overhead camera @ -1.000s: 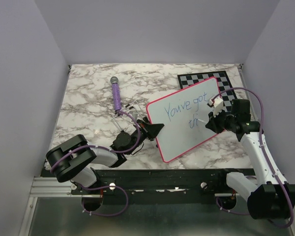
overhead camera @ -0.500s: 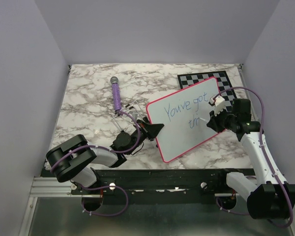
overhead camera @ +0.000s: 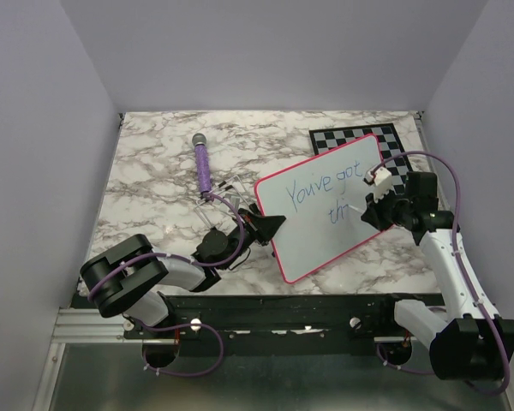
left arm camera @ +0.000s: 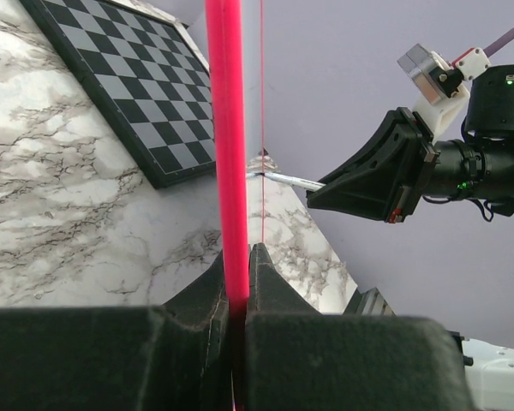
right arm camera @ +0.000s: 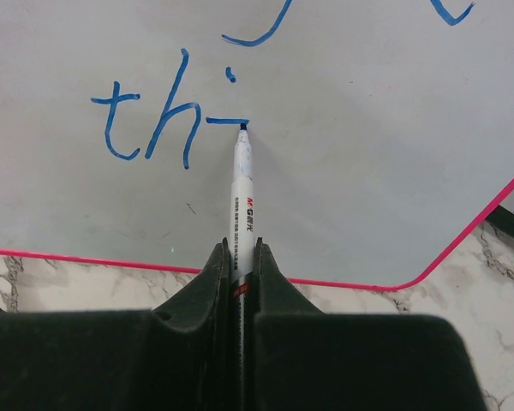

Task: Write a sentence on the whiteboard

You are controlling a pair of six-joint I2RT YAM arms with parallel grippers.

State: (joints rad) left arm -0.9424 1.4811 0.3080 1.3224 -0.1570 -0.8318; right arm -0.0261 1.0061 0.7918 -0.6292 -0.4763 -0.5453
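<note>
Looking down from the overhead camera, I see the whiteboard (overhead camera: 317,244) right of the middle of the marble table (overhead camera: 154,188). It is tilted, and in this view its far corner covers part of the chessboard (overhead camera: 360,137). My left tool (overhead camera: 272,226) is pinched almost closed on the board's pink rim at its left edge. From the left wrist camera, the rim runs straight up between the two fingers. My right tool (right arm camera: 238,250) is clamped tight around a white marker (right arm camera: 242,184), with the barrel gripped between the fingers and pointing at the board. The marker's tip touches the white surface at the right end of a short blue stroke. The sentence (overhead camera: 327,190) is in thin blue. It reads "You've got" on the upper line, with "th", a dot and that short stroke below. A purple wand (overhead camera: 203,167) with a grey head lies on the table to the left of the board, well apart from it.
</note>
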